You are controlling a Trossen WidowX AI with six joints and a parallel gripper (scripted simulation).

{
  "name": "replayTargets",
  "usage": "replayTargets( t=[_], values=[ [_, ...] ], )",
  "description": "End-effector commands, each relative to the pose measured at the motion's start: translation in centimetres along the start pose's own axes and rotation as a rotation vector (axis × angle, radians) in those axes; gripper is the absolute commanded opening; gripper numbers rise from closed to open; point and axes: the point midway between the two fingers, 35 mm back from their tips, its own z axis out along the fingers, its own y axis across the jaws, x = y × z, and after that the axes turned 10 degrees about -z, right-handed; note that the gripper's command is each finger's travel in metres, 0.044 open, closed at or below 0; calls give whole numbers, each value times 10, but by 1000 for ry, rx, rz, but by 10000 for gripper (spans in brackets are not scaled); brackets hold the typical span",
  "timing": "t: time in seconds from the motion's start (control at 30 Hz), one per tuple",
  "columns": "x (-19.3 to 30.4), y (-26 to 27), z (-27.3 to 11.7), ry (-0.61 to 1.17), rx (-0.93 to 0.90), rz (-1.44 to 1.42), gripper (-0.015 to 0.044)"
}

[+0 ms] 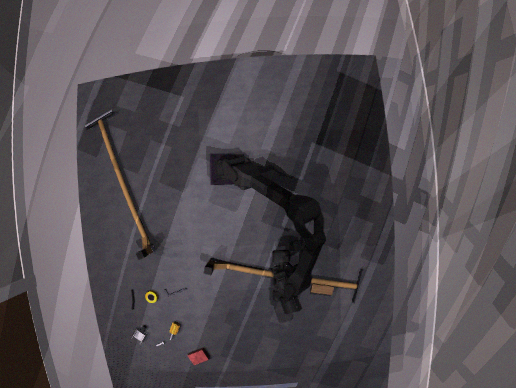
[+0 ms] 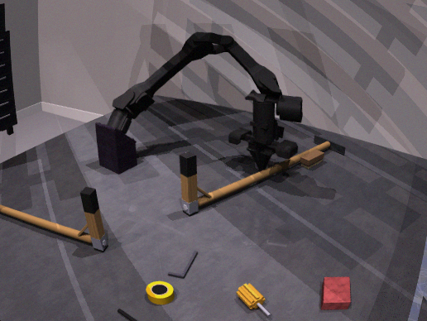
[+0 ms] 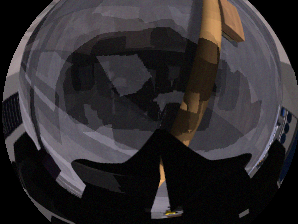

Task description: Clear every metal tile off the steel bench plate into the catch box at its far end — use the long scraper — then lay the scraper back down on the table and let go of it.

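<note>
One long wooden-shafted tool point(image 1: 245, 270) point(image 2: 236, 185) point(image 3: 207, 65) lies on the table under the arm. It has a dark crosswise blade point(image 1: 357, 286) at one end and an upright black-topped grip point(image 2: 189, 188) at the other. A similar tool point(image 1: 120, 180) point(image 2: 41, 222) lies at the left, with a light grey blade. I cannot tell for sure which is the scraper. My gripper point(image 2: 261, 169) point(image 3: 160, 132) points down, shut and empty, close beside the first tool's shaft. The steel plate, tiles and catch box are not clearly visible; only a bluish strip point(image 1: 246, 385) point(image 2: 418, 295) shows at the frame edge.
A small wooden block point(image 1: 322, 289) point(image 2: 312, 158) point(image 3: 233, 21) lies beside the shaft near the dark blade. A yellow tape ring point(image 1: 151, 297) point(image 2: 160, 292), a hex key point(image 2: 186, 268), a yellow-orange item point(image 1: 174, 328) point(image 2: 251, 296) and a red block point(image 1: 198, 356) point(image 2: 336, 293) lie toward the front.
</note>
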Motion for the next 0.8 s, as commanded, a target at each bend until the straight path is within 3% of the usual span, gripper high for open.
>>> replayTargets(
  t=[0.0, 0.3, 0.77],
  values=[
    [2, -6, 3, -4, -1, -9, 0],
    [4, -14, 4, -4, 0, -9, 0],
    [5, -13, -48, 5, 4, 9, 0]
  ],
)
